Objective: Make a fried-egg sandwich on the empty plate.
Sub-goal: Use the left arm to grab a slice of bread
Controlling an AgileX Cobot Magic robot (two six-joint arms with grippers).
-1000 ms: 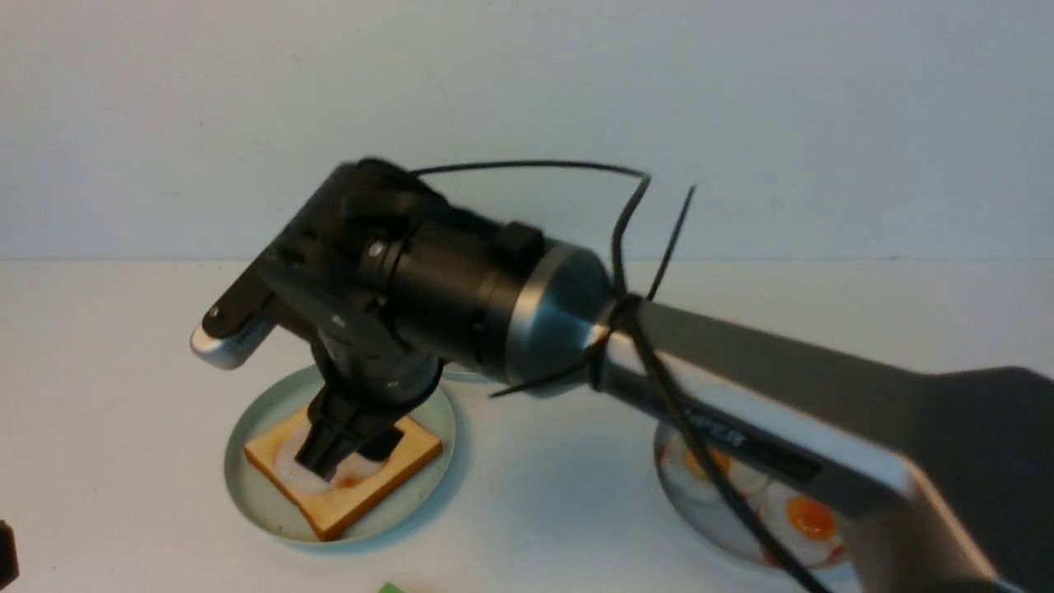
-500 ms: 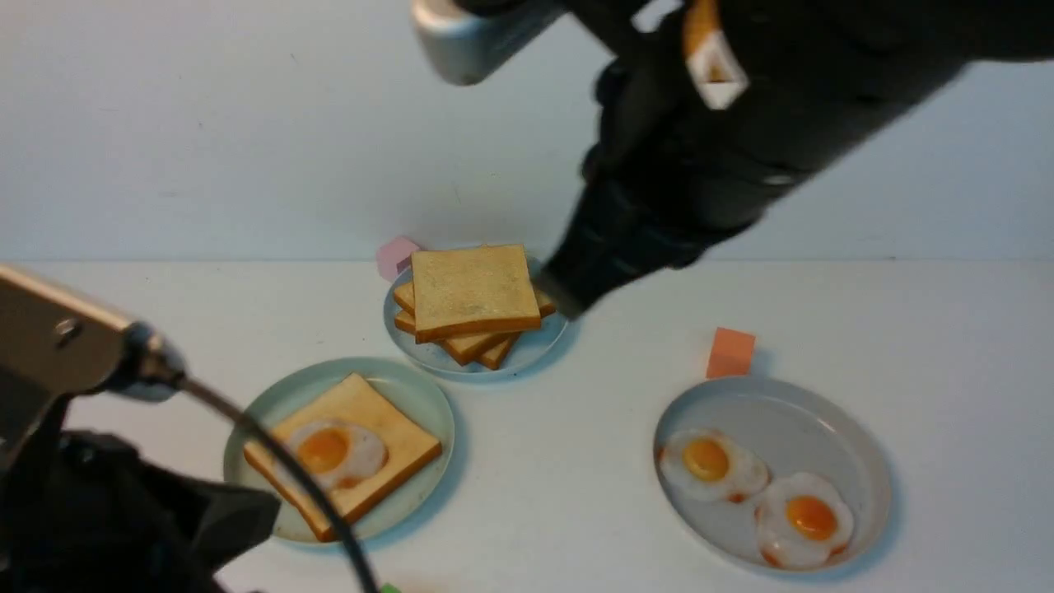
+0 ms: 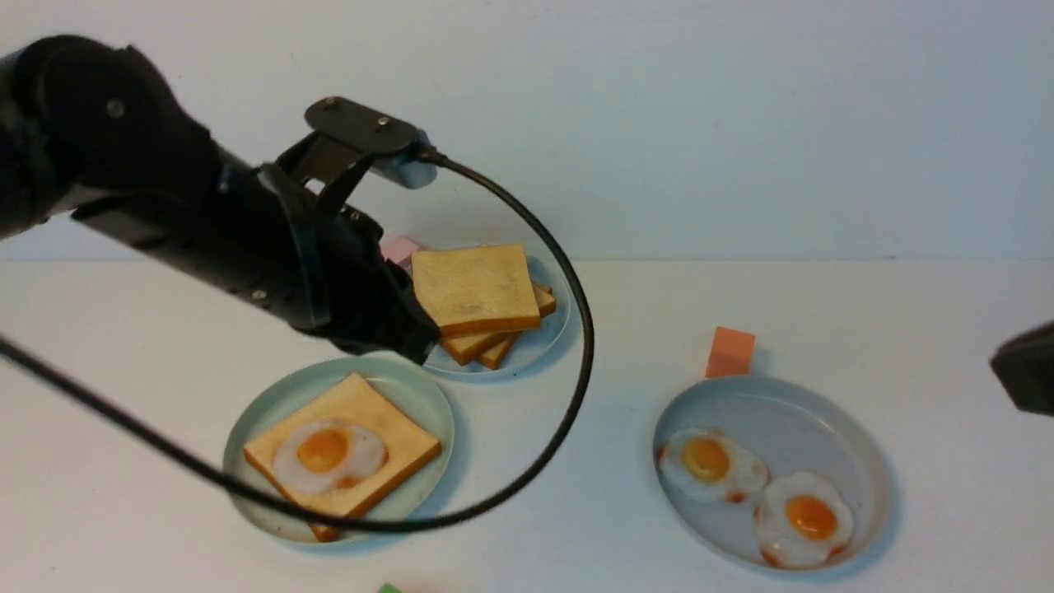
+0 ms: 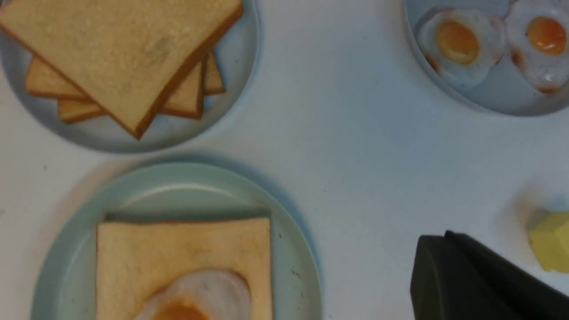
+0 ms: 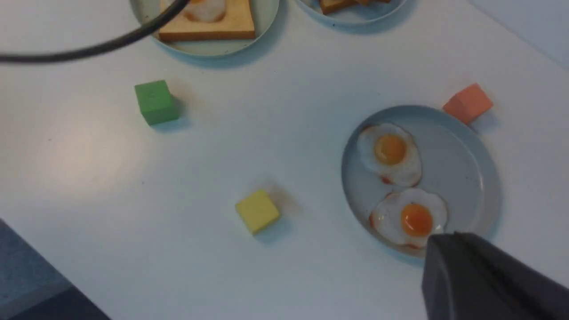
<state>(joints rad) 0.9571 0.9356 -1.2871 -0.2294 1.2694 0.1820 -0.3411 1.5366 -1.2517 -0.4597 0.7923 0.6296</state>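
The open sandwich [image 3: 379, 412], toast under fried egg, lies on the mint-green plate [image 3: 424, 486] at near left, one corner pointing far. Above and beyond it hovers the left pincer [image 3: 428, 342], closed and empty; the right pincer [image 5: 449, 240] is shut, empty.

The front view faces forward over the white surface [image 3: 576, 461] (wall behind); both wrist views look down, the left one nearer. All three share the round pale mint-green plate [image 3: 416, 494] and round grey plate [image 3: 823, 420].

A plain pale wall [image 3: 741, 123] rises behind the white tabletop [image 3: 593, 461].
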